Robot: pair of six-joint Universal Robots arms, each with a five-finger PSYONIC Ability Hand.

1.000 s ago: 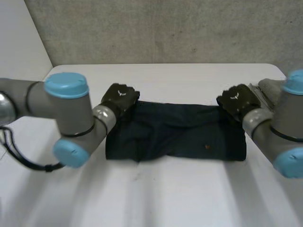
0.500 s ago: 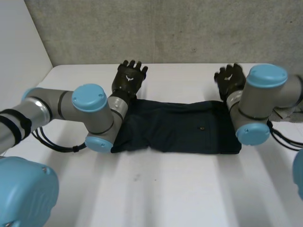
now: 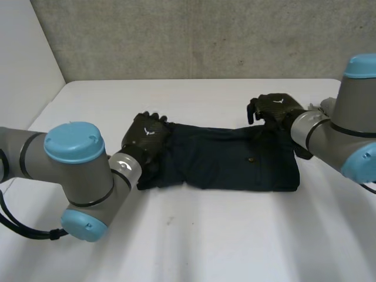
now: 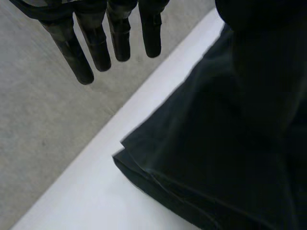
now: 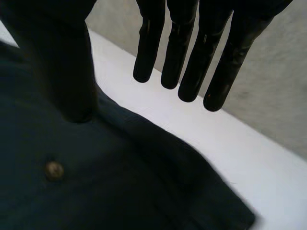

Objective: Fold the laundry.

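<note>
Left hand (image 3: 147, 136) and right hand (image 3: 275, 108) are over the soft, navy, buttoned garment's (image 3: 229, 161) ends mid-frame; both sets of fingers (image 4: 119, 33) straight, gripping nothing.

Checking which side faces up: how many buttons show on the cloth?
1: a button on the cloth, near the right robot hand; folds may hide others.

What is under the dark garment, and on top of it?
The garment lies on the white table; left hand over one end, right hand over the other. Anything beneath is hidden.

Left hand (image 3: 147, 136) covers garment's (image 3: 229, 158) corner.
</note>
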